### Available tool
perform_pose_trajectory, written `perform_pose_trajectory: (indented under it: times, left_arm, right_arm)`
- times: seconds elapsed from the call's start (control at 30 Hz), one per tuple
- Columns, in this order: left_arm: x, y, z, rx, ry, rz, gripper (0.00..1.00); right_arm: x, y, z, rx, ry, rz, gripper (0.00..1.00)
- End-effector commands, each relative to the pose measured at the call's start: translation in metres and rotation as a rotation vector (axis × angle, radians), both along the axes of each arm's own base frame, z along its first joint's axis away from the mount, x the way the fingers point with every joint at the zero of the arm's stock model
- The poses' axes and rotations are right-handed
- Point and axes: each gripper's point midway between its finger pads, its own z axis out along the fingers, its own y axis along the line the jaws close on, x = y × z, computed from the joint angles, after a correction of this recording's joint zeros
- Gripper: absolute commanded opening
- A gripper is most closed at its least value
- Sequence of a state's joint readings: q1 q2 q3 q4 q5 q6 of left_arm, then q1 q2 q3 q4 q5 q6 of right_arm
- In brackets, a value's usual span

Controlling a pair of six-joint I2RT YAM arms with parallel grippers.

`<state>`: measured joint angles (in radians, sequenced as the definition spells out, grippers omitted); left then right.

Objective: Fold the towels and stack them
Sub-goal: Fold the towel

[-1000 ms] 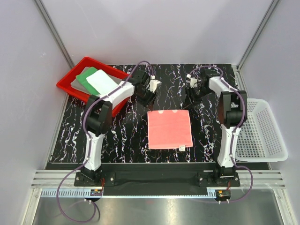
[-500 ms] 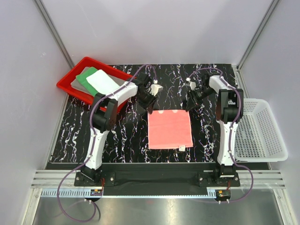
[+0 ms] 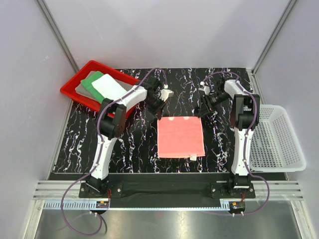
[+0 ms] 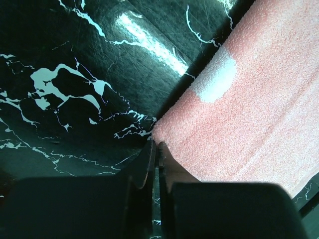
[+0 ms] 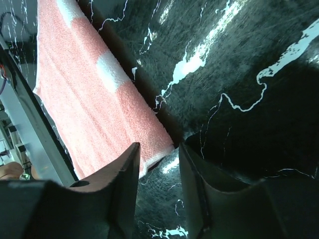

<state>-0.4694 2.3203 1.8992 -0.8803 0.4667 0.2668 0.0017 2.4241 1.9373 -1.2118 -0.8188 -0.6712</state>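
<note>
Salmon-pink towel (image 3: 180, 137) flat at table (image 3: 134, 144) centre. Left gripper (image 4: 155, 147) pressed together at its far-left corner, can't tell if cloth is caught. Right gripper (image 5: 158, 159) spread, straddling the far-right corner. Green towel (image 3: 89, 82), white towel (image 3: 108, 87) in red tray (image 3: 67, 91), table's far-left corner.

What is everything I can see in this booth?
pink towel: one, salmon-pink, flat at the table's middle
white towel: one, white, top of the pile in the tray
green towel: one, bright green, under the white one
grey towel: one, grey, bottom of that pile
tray: one, red, table's far left
basket: one, white mesh, right of the table
table: one, black with white veins
left gripper: one, black, jaws shut on the pink towel's far left corner
right gripper: one, black, jaws open astride its far right corner
</note>
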Motion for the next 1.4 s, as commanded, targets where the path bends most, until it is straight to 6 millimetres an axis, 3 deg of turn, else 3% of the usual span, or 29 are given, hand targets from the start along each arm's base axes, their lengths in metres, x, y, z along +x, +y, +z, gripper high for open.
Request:
perform_pose_trajectory:
  times: [0.0,0.3,0.47,0.9,1.17,1.3,1.37]
  left_arm:
    - [0.011,-0.004,0.009,-0.035,-0.030,-0.016,0.00]
    - [0.018,0.000,0.010,-0.027,-0.047,-0.001,0.00]
    - [0.022,0.003,0.011,-0.020,-0.053,0.012,0.00]
    - [0.023,0.003,0.012,-0.033,-0.048,0.024,0.00]
    - [0.026,0.002,0.013,-0.043,-0.054,0.029,0.00]
    - [0.032,0.005,0.014,-0.030,-0.071,0.041,0.00]
    - [0.035,0.007,0.016,-0.025,-0.083,0.049,0.00]
  right_arm:
    - [0.010,0.003,0.001,0.018,-0.049,0.024,0.45]
    - [0.008,0.002,0.000,0.008,-0.030,0.027,0.42]
    - [0.004,-0.001,-0.001,-0.017,-0.018,0.034,0.34]
    - [0.011,0.008,-0.003,-0.042,-0.057,0.046,0.36]
    - [0.005,0.021,-0.014,-0.036,-0.030,0.079,0.39]
    - [0.004,0.021,-0.016,-0.040,-0.028,0.079,0.15]
    - [0.011,0.021,-0.013,-0.046,-0.058,0.073,0.11]
